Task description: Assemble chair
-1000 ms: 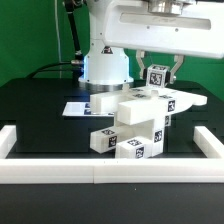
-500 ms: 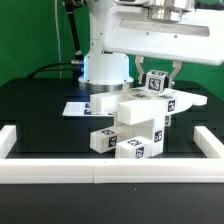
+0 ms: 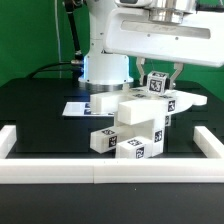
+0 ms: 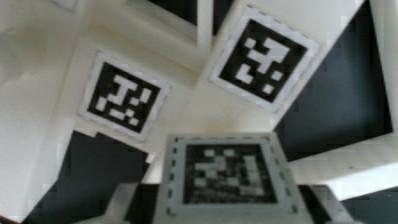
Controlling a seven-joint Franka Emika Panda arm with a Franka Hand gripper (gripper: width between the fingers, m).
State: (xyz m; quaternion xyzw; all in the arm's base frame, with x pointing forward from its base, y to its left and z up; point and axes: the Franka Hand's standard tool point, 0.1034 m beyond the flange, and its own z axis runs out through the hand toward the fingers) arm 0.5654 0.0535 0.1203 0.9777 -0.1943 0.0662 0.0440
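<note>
The chair's white tagged parts stand joined together in the middle of the black table: a frame of thick bars (image 3: pixel 140 111) on top, tagged bars below it. My gripper (image 3: pixel 157 80) hangs over the joined parts and is shut on a small white tagged cube (image 3: pixel 156 84), held at the top of the frame. In the wrist view the cube (image 4: pixel 226 168) sits between the fingers (image 4: pixel 139 205), with tagged chair parts (image 4: pixel 267 52) below it.
Long white border rails (image 3: pixel 110 175) run along the front, left (image 3: pixel 8 139) and right (image 3: pixel 208 142) of the table. The marker board (image 3: pixel 80 107) lies flat behind the joined parts, in front of the robot base (image 3: pixel 105 65).
The gripper with the cube has shifted very slightly; the joined parts have not moved.
</note>
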